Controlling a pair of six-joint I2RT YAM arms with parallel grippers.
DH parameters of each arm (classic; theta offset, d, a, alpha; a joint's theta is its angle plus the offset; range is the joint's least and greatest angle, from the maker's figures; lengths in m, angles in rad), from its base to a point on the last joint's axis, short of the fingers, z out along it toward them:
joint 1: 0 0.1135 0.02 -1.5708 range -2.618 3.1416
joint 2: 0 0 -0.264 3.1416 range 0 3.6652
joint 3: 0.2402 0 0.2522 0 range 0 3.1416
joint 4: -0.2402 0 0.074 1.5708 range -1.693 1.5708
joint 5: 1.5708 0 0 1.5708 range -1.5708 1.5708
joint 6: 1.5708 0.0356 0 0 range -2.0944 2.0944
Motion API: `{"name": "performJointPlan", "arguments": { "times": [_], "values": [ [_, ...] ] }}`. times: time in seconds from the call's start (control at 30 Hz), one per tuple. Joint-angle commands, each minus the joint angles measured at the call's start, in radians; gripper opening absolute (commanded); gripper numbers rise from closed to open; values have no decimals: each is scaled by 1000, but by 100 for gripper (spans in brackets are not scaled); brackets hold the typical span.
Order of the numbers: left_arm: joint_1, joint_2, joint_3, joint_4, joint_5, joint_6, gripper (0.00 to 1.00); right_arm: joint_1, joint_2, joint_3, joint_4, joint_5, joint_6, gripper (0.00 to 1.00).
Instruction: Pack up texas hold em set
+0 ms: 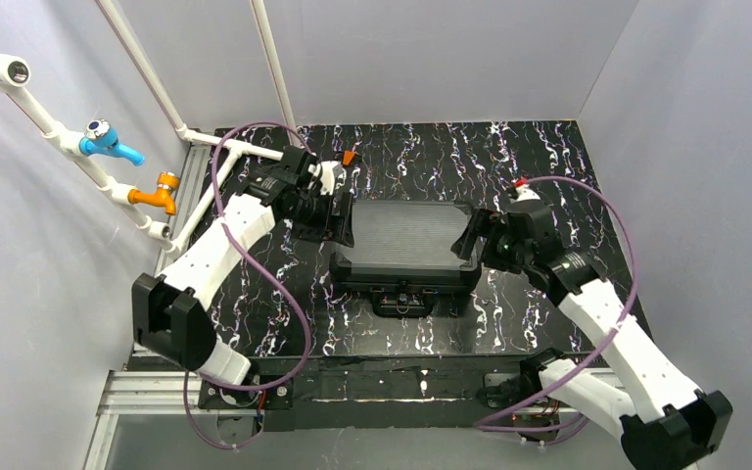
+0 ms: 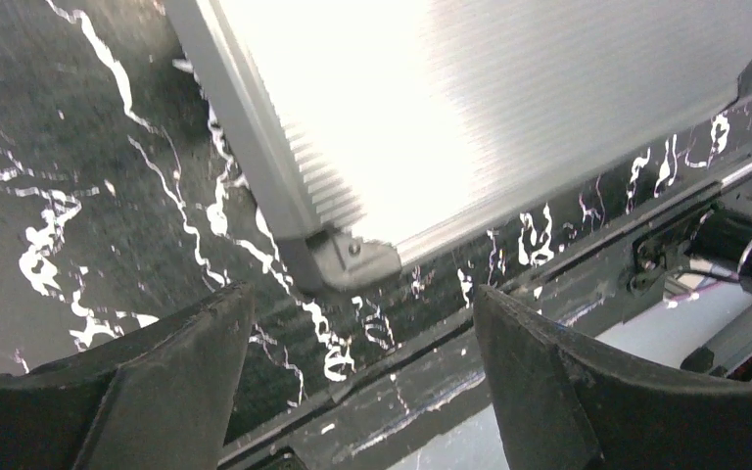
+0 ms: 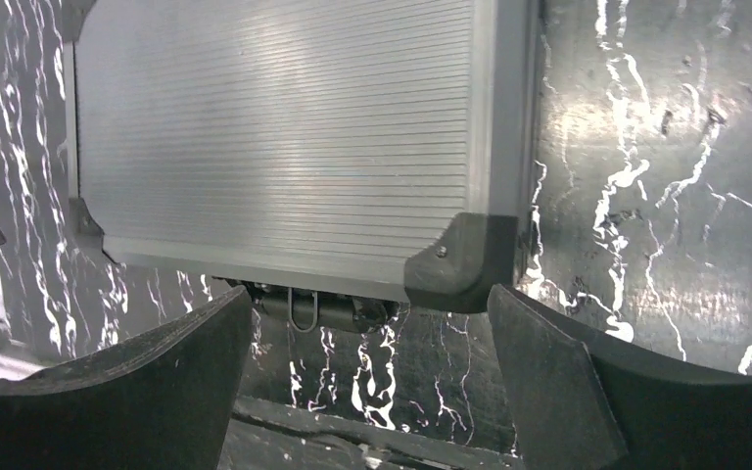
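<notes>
The hard case [image 1: 404, 245] lies closed in the middle of the table, its ribbed silver-grey lid up, its handle and latches [image 1: 406, 299] on the near side. The lid also shows in the left wrist view [image 2: 470, 108] and the right wrist view [image 3: 284, 147]. My left gripper [image 1: 343, 220] is open and empty at the case's left edge, by a corner cap [image 2: 348, 262]. My right gripper [image 1: 470, 238] is open and empty at the case's right edge, by a corner cap [image 3: 455, 259]. Card decks, chips and dice are out of view.
White pipes with a blue tap [image 1: 108, 139] and an orange tap [image 1: 157, 191] run along the back left. The black marbled table [image 1: 548, 157] ends in a metal rail [image 1: 352, 382] at the near side. Grey walls enclose the cell.
</notes>
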Motion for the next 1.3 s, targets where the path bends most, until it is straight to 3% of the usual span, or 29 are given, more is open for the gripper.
{"name": "performJointPlan", "arguments": {
  "times": [0.0,0.13,0.27,0.4,0.5,0.73,0.93,1.13,1.27],
  "values": [
    [-14,85,94,-11,6,37,80,2,-78,-36,-65,138,100,95],
    [-43,168,165,-18,9,53,79,1,-143,-106,-96,195,176,87],
    [-80,265,187,-3,-27,91,78,2,-103,-294,131,44,239,87],
    [-80,244,141,28,-112,108,77,2,8,-341,269,47,244,83],
    [-80,230,132,32,-160,108,77,2,123,-310,329,99,197,81],
    [-79,240,131,31,-185,99,77,-5,210,-252,344,206,115,79],
    [-80,228,123,47,-157,89,76,-11,261,-223,388,191,21,79],
    [-81,226,148,60,-109,64,76,-11,181,-192,356,33,-73,79],
    [-82,238,199,43,-70,50,77,-11,91,-182,276,6,-123,85]
  ]
}}
